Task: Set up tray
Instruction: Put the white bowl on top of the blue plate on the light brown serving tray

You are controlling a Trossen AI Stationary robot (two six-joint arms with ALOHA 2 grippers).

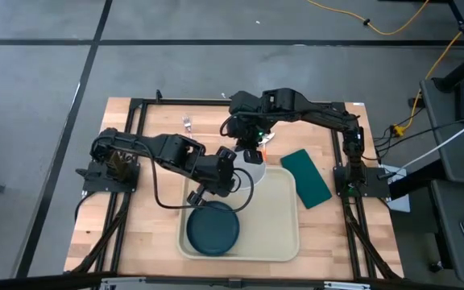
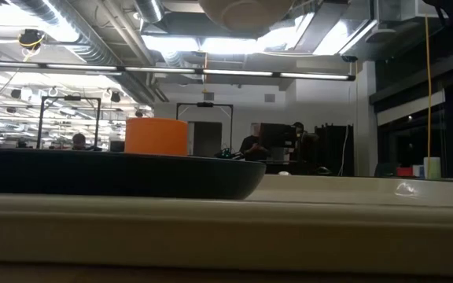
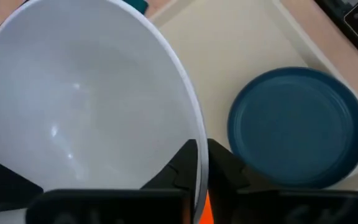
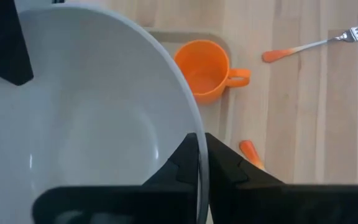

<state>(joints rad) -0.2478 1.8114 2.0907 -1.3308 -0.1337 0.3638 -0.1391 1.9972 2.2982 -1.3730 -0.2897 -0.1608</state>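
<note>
tray [image 1: 280,229] below both claws [image 1: 246,161], bowl [image 1: 254,171] pinched

Overhead view is evenly lit and sharp, with only soft shadows under the arms on the wooden table [image 1: 155,242]. Down low it's dim, ceiling lights [image 2: 211,72] glaring from behind, and the near tray [image 2: 226,236] rim is a blurred band. Both wrist views are bright; the white bowl [image 3: 86,106] looms soft and unfocused.
</note>
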